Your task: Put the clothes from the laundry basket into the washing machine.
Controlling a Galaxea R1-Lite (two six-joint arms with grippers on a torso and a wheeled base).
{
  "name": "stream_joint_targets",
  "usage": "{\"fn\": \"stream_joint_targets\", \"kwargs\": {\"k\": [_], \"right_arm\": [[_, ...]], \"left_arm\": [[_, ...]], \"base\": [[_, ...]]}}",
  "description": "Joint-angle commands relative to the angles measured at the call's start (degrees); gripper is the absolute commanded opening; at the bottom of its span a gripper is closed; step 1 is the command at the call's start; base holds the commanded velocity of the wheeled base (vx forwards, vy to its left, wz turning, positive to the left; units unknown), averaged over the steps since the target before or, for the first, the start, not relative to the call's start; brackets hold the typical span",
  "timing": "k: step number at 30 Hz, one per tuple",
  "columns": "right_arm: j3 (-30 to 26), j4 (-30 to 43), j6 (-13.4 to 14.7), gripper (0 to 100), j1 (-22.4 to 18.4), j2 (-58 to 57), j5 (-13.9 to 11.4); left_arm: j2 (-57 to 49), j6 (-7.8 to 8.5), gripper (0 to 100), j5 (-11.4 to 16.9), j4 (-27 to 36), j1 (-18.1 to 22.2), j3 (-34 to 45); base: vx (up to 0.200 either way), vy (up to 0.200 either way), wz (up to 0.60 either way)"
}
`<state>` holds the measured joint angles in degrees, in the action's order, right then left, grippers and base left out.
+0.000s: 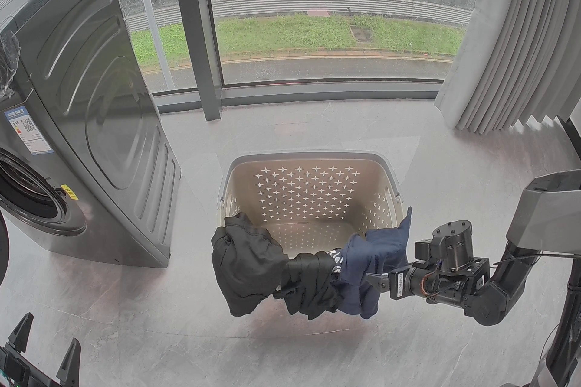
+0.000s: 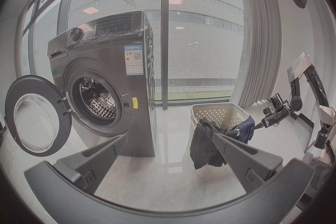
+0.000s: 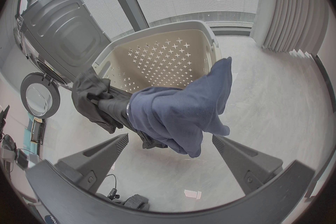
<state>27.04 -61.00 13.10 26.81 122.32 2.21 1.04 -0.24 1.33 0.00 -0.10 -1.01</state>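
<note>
My right tool hangs at the near right corner of the laundry basket, its fingers spread wide apart and clamped on nothing. The navy garment bunches just past the fingertips, between their lines. From the head view one fingertip lies against the cloth's edge, but I cannot tell whether it truly touches.

That navy garment is draped over the basket's near rim, one corner standing up against the right wall. Touching it on its left is a dark grey garment, which also lies across the near rim and hangs down the basket's outer side, short of the floor.

My left tool sits low at my near left, well apart from the basket, fingers parted with nothing between them. From its wrist I look straight at the washing machine. Its round door is swung fully open to the side and the steel drum is bare to view.

The machine stands on the floor to the left of the basket, near but not touching. Behind both runs a tall window, with a grey curtain at the far right.
</note>
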Motion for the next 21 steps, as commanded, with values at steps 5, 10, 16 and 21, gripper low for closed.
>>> {"fn": "stream_joint_targets", "kwargs": {"k": [5, 10, 16, 21], "right_arm": [[1.88, -0.52, 0.08, 100, -0.09, 3.36, 0.25], [3.64, -0.35, 0.08, 100, 0.26, 3.98, 0.43], [5.04, -0.70, 0.43, 100, 0.44, 5.12, 0.43], [5.83, -1.22, 0.43, 100, 0.26, 5.65, 0.43]], "left_arm": [[-1.04, -0.02, 100, -0.01, 0.00, 0.01, 1.01], [-1.04, -0.02, 100, -0.01, 0.00, 0.01, 0.92], [-1.04, -0.02, 100, -0.01, 0.00, 0.01, 0.92], [-1.04, -0.02, 100, -0.01, 0.00, 0.01, 0.92]], "base": [[0.000, 0.000, 0.00], [0.000, 0.000, 0.00], [0.000, 0.000, 0.00], [0.000, 0.000, 0.00]]}}
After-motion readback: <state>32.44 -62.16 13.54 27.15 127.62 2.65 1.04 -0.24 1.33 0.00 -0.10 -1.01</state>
